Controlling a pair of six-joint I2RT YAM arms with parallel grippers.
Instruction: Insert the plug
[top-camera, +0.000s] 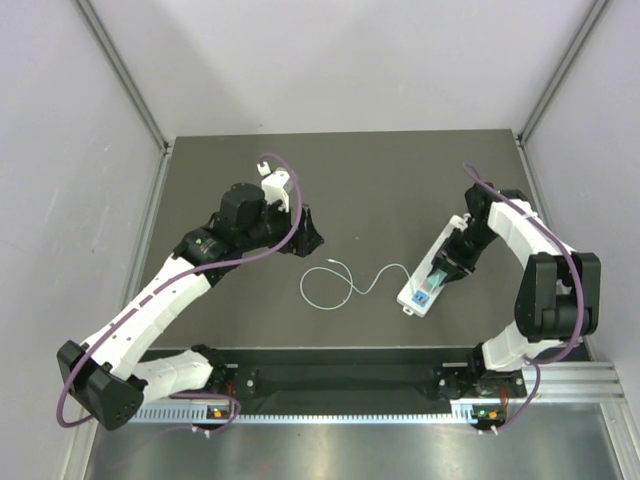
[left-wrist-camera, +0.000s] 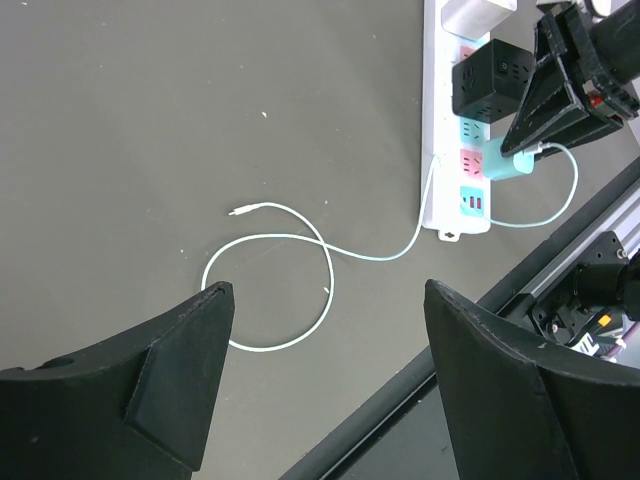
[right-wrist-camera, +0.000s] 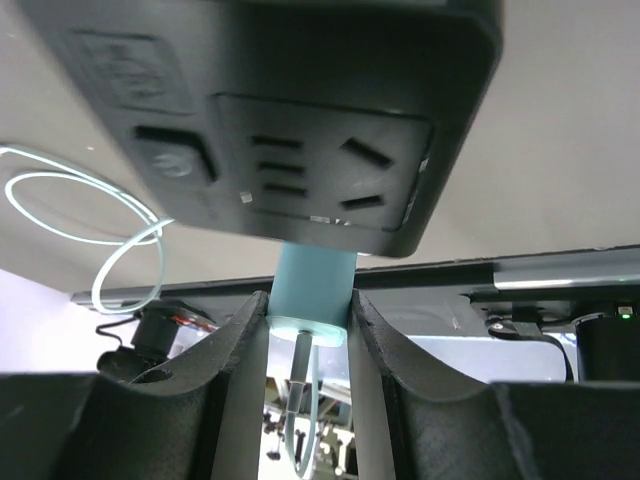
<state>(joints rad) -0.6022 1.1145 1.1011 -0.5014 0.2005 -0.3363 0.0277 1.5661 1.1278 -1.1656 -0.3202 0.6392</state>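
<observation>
A white power strip (top-camera: 432, 276) lies on the dark table at the right, with coloured sockets and a black adapter (left-wrist-camera: 488, 80) plugged in. My right gripper (top-camera: 440, 272) is shut on a light-blue plug (right-wrist-camera: 314, 290) that sits at a socket of the strip (left-wrist-camera: 447, 150); the plug also shows in the left wrist view (left-wrist-camera: 516, 164). Its pale cable (top-camera: 335, 285) loops across the table toward the middle. My left gripper (left-wrist-camera: 330, 380) is open and empty, held above the table left of the cable loop (left-wrist-camera: 270, 290).
A metal rail (top-camera: 350, 395) runs along the near table edge. Grey walls enclose the table on the left, back and right. The cable's loose end (left-wrist-camera: 238, 210) lies on the mat.
</observation>
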